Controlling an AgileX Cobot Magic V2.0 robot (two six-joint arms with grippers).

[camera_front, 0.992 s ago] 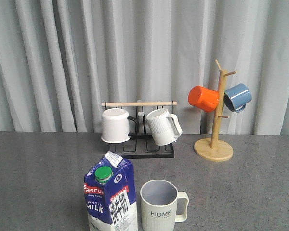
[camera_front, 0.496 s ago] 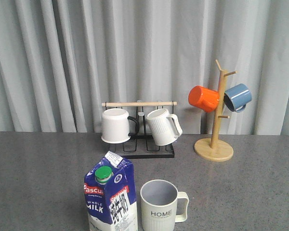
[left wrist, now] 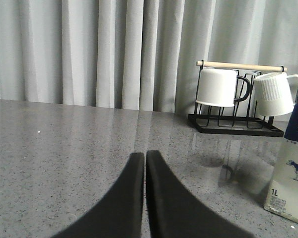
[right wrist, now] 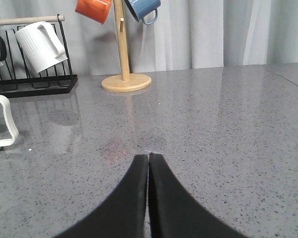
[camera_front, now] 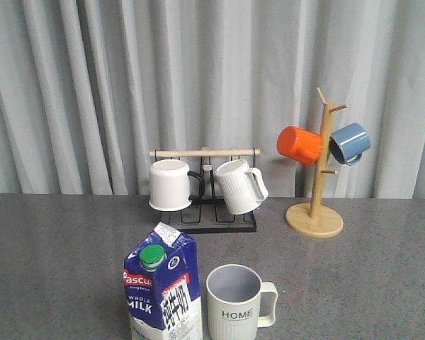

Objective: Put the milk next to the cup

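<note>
Grey speckled stone makes the surface (camera_front: 49,248), and the milk carton (camera_front: 163,287) stands on it upright at the near edge, its long axis vertical. The bottom of the carton is cut off by the frame in the front view, and in the left wrist view only one narrow side of it shows. Its green cap (camera_front: 152,256) and the red "Pascual" label face the camera, a little to the left. Just beside it on the right stands the HOME mug (camera_front: 235,303), open side up, with its handle pointing to the right; a small gap separates the two. The base of the mug is also cut off.

The left claw (left wrist: 144,163) is closed, its two black fingers pressed together with nothing between them, low over bare surface to the left of the carton. The right claw (right wrist: 148,162) is closed and empty as well, over open surface to the right of the mug.

Further back a black wire rack (camera_front: 211,212) carries two white mugs, and a wooden mug tree (camera_front: 316,191) holds an orange mug (camera_front: 299,144) and a blue mug (camera_front: 350,143). Wide free surface lies between these and the carton.
</note>
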